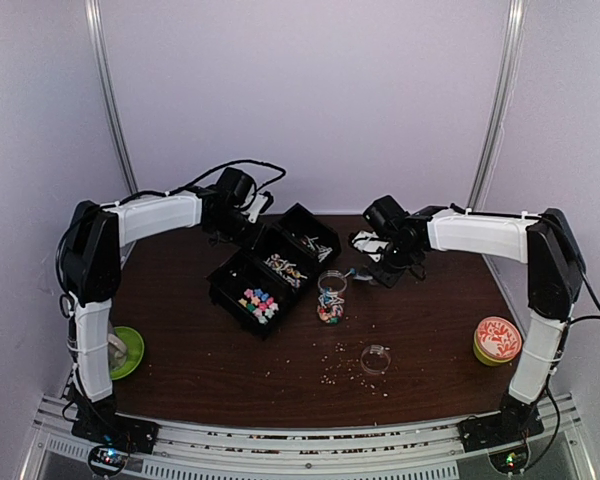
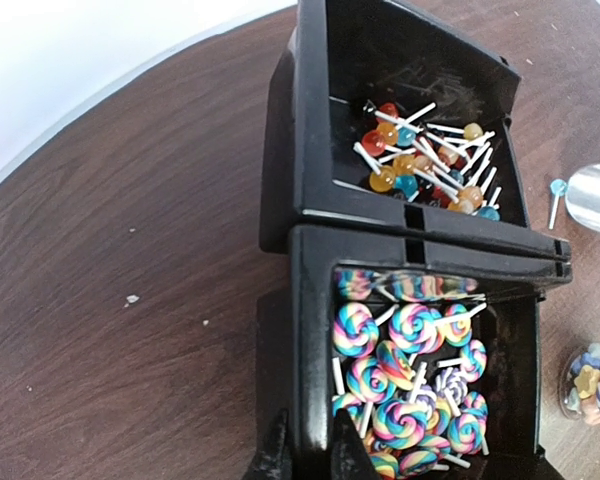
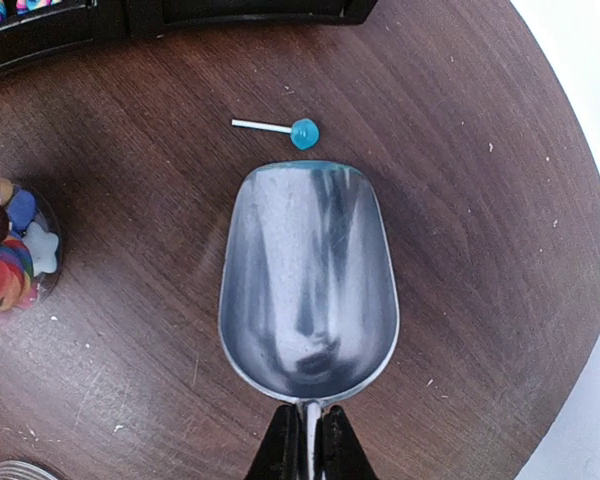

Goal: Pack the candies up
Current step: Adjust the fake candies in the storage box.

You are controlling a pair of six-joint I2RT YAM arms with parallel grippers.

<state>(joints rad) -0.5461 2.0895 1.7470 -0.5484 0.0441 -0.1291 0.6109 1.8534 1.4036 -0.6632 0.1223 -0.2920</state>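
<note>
My left gripper (image 2: 310, 458) is clamped on the far-left wall of the black tray (image 2: 280, 160), whose sections hold the candies (image 2: 410, 390). My right gripper (image 3: 306, 448) pinches the metal scoop (image 3: 308, 270) by its handle. One blue lollipop (image 3: 298, 131) lies on the table (image 3: 480, 250) just beyond the scoop's lip.

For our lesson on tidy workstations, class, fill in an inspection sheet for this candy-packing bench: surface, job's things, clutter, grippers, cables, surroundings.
Surface: dark wooden table, lightly scratched.
Job's things: black tray holds candies in three compartments; jar part filled; one blue lollipop lies loose just past the empty scoop.
Clutter: pale crumbs, clear jar lid, green dish, orange-topped tin.
Grippers: left gripper shut on the tray wall; right gripper shut on the scoop handle.
Cables: black cables loop above the left arm.
Surroundings: white walls; metal corner posts and front rail.
</note>
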